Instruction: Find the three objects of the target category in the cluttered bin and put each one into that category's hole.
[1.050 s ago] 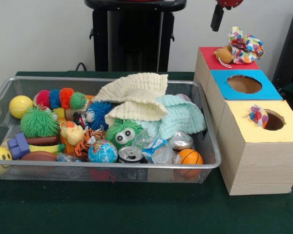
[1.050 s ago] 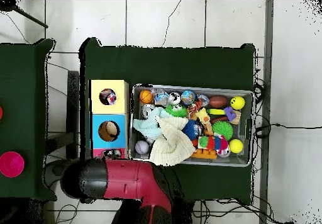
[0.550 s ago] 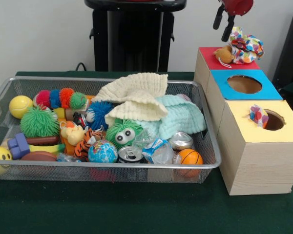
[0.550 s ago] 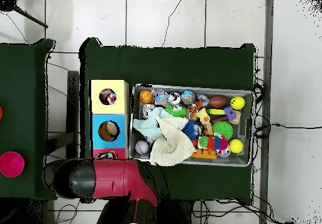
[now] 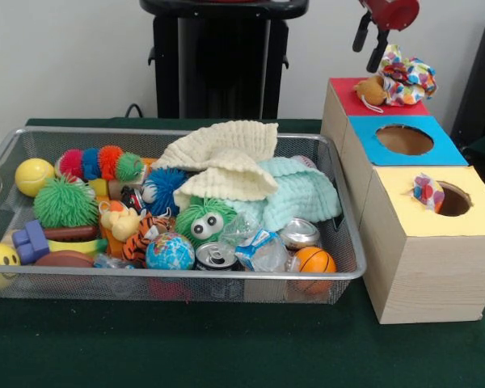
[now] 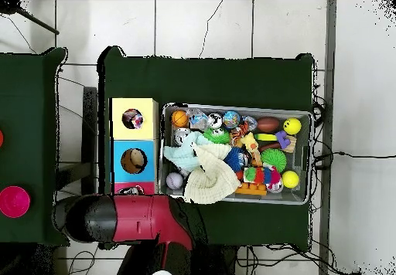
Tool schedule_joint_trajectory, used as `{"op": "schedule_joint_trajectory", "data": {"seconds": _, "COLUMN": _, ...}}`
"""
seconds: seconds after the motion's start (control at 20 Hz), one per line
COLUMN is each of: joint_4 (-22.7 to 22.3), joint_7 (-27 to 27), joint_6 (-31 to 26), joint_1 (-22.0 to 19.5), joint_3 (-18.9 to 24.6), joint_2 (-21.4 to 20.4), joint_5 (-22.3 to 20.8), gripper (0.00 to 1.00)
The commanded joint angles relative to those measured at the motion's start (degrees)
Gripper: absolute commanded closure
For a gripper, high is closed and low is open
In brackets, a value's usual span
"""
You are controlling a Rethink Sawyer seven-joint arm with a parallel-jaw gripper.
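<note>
My gripper [image 5: 369,42] hangs open and empty at the top right, just above and left of a polka-dot cloth [image 5: 406,77] and a small brown plush [image 5: 372,89] lying on the red box [image 5: 347,103]. The blue box [image 5: 373,151] and the yellow box [image 5: 404,212] stand in line with it; a bright patterned scrap [image 5: 427,192] sits in the yellow hole. The wire bin [image 5: 186,275] holds a cream cloth [image 5: 222,153], a mint cloth [image 5: 303,194], balls, cans and soft toys. In the overhead view my arm [image 6: 131,218] hides the gripper and most of the red box.
The bin [image 6: 236,106] lies right beside the row of boxes [image 6: 133,144] on the green table. A black stand [image 5: 218,56] rises behind the bin. A dark object stands at the right edge behind the boxes.
Over the last second the gripper has shifted right and slightly down toward the red box, and both fingers now show. In the overhead view the arm has swung left.
</note>
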State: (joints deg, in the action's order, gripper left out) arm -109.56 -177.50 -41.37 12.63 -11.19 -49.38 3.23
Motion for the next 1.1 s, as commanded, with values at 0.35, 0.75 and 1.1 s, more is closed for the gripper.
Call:
{"op": "schedule_joint_trajectory", "data": {"seconds": 0.35, "joint_4": 4.29, "joint_7": -8.14, "joint_6": -0.54, "joint_1": 4.16, "joint_3": 2.31, "joint_2": 3.63, "joint_5": 2.78, "gripper": 0.00}}
{"op": "schedule_joint_trajectory", "data": {"seconds": 0.75, "joint_4": 5.15, "joint_7": -7.44, "joint_6": -1.24, "joint_1": 5.35, "joint_3": 2.07, "joint_2": 5.93, "joint_5": 3.92, "gripper": 0.00}}
{"op": "schedule_joint_trajectory", "data": {"seconds": 1.1, "joint_4": 6.15, "joint_7": -10.11, "joint_6": -2.14, "joint_1": 8.36, "joint_3": 1.24, "joint_2": 6.71, "joint_5": 5.69, "gripper": 0.00}}
